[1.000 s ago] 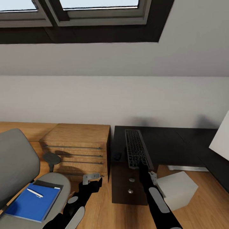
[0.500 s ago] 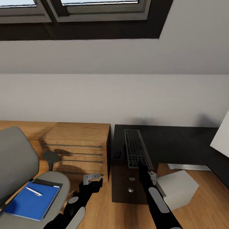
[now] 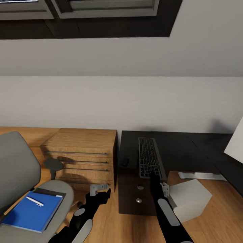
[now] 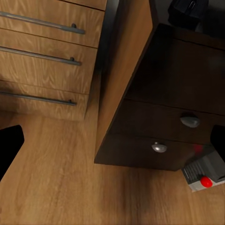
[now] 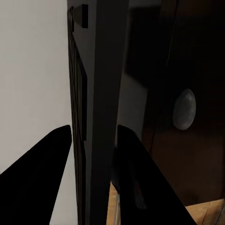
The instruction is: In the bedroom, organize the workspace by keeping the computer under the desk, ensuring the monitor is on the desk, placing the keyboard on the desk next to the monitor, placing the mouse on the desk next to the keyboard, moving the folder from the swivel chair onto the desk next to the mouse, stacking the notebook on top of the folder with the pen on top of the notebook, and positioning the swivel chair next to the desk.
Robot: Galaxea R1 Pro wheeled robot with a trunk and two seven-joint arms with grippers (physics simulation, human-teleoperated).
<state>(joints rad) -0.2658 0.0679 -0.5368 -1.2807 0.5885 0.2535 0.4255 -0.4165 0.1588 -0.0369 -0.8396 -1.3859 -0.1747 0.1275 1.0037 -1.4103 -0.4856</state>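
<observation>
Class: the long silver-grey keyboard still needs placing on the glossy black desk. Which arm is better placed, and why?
Right. The right gripper already clasps the keyboard's near end; the left gripper hangs open beside the drawers.

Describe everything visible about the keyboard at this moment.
The keyboard is slim and long, with a silver-grey frame and dark keys. It is held above the glossy black desk, its long axis running away from the robot, its near end at the front edge above the drawer knobs. The right gripper has its jaws around that near end. The mouse sits apart beside it.
</observation>
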